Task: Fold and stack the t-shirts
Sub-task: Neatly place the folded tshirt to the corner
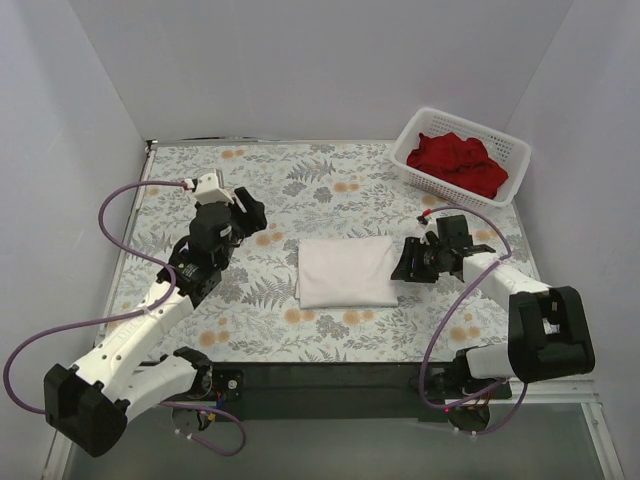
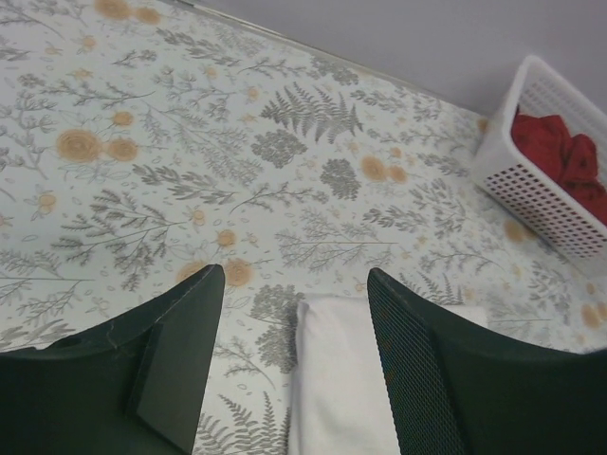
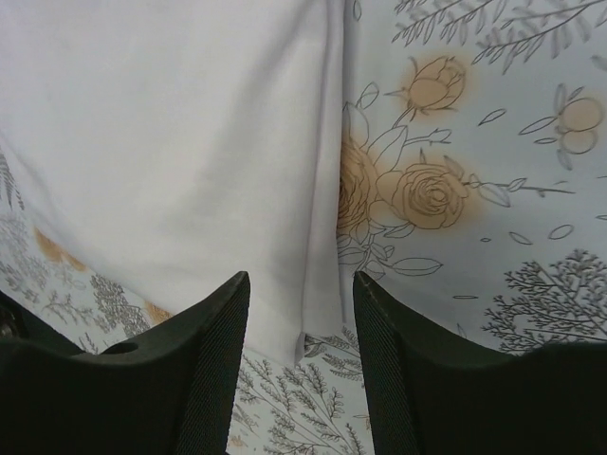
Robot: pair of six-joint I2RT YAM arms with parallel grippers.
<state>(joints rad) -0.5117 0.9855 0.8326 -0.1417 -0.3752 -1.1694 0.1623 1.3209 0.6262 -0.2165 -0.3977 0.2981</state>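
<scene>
- Left gripper (image 2: 294, 280) — fingers spread apart, holding nothing, above the floral-patterned bench (image 2: 190, 142) and just left of the folded white fabric t-shirt (image 2: 346, 379).
- Right gripper (image 3: 302, 280) — fingers parted as well and empty, poised low over that shirt's right edge.
- The white t-shirt lies as a flat rectangle mid-bench, between the two grippers.
- Deep red crumpled t-shirts (image 2: 560, 156) sit in the white plastic lattice basket (image 2: 531, 190) at the far right corner.

No text, label, brand mark, number or sign can be read in any view; the bench (image 1: 250, 320) carries only a printed pattern of ferns and flowers.
</scene>
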